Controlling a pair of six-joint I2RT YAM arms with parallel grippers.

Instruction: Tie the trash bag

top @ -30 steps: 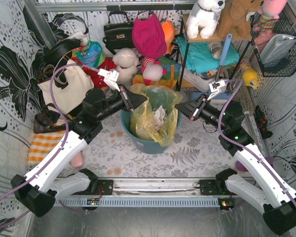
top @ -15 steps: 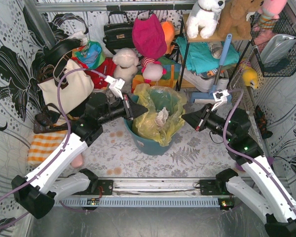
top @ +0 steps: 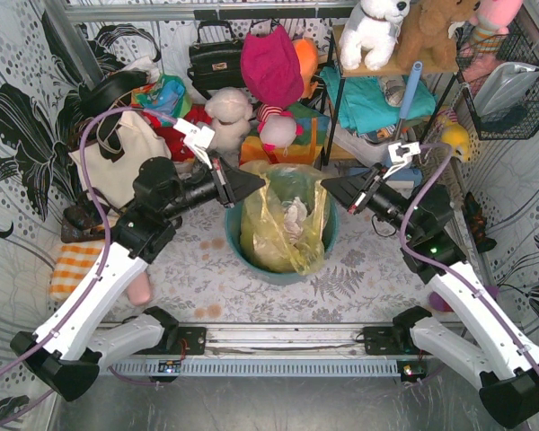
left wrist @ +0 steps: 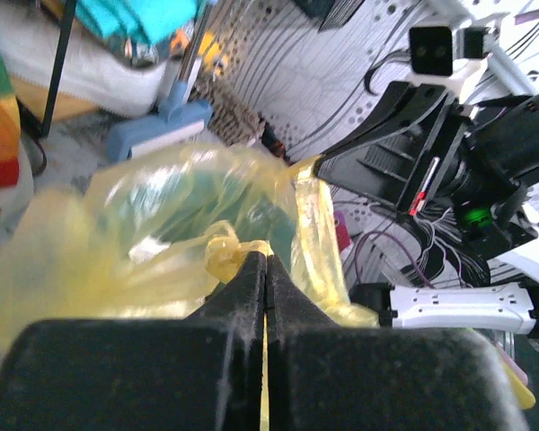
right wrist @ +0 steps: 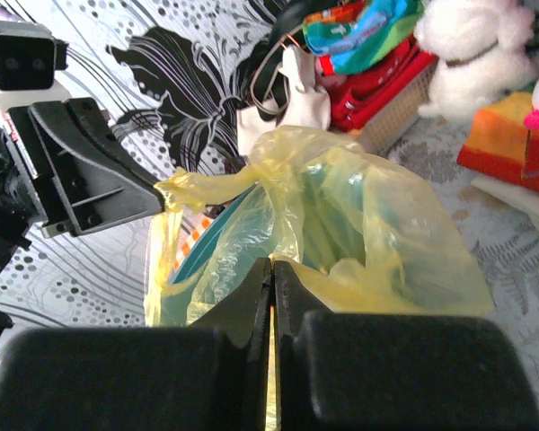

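Trash bag [top: 283, 229] sits in the teal bin [top: 326, 247] at the middle of the table, its mouth drawn up above the bin's rim. The left gripper [top: 259, 184] is clenched on the bag's rim on its own side, and the right gripper [top: 328, 186] is clenched on the opposite rim. Progress: two sides of the mouth are gathered and pinched, one in each claw, and held apart across the opening. No crossing, loop or knot is visible. Judged early: the two ends have yet to be brought together, wrapped and pulled tight (both look short for that). The top view gives the layout, with the tips facing each other over the bag and crumpled white paper [top: 292, 214] inside, but it does not show plastic between the fingers. The left wrist view does: its fingers are pressed flat together with a yellow fold emerging at their tips, and film runs to the tip of the other claw. Only the right wrist view shows that the left claw's piece is twisted into a thin tail, and that the mouth between the grips gapes open.
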